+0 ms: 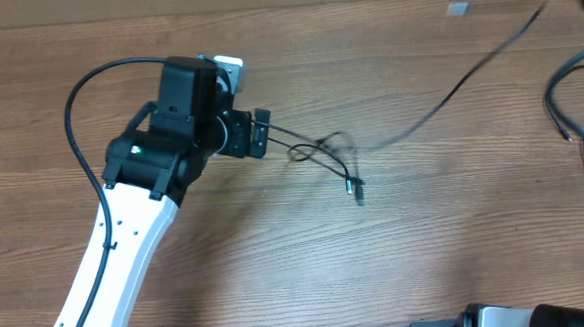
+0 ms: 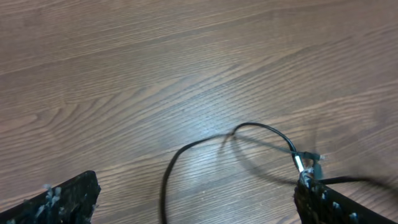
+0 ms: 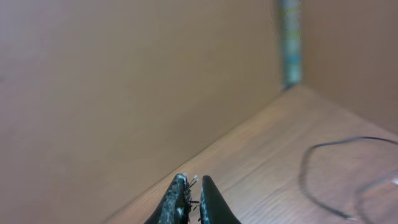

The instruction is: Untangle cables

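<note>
Loose tangle of thin black flexible cables (image 1: 323, 148) just beyond left hand (image 1: 264, 133), spread wide; right hand (image 3: 191, 194) narrow; brown wooden surface (image 1: 277, 264) bare around tangle.

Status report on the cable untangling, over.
Left gripper open, tangled cables just ahead of it. Right gripper shut; whether it holds anything is unclear. One strand blurred, stretching toward far right. Nothing seen in the way.
</note>
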Available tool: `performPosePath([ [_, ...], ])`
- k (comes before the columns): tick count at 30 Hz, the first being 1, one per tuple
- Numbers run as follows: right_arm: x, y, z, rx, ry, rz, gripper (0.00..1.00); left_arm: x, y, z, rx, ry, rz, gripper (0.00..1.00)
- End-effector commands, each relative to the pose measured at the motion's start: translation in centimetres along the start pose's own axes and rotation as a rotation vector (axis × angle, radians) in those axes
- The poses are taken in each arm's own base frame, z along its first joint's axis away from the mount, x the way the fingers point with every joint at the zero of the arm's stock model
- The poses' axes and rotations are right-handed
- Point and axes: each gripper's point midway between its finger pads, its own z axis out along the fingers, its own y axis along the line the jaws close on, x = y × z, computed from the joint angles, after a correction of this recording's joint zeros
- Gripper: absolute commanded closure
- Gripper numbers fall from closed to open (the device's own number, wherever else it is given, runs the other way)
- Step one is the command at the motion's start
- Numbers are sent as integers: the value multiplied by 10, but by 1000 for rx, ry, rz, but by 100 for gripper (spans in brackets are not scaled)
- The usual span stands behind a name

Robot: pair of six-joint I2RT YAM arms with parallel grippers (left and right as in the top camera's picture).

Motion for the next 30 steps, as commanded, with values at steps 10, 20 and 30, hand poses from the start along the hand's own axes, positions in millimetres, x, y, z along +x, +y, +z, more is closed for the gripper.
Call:
performPosePath([
  [10,-3,5,3,-195,78,-5,70,-13,-8,-15,104,-48,-5,0],
  [20,80,35,7,-485,448,-155,6,-18,-9,-21,106,-54,-70,0],
  [30,167,66,-11,-653,772,-247,12,-51,-16,-58,126,-143,-97,0],
])
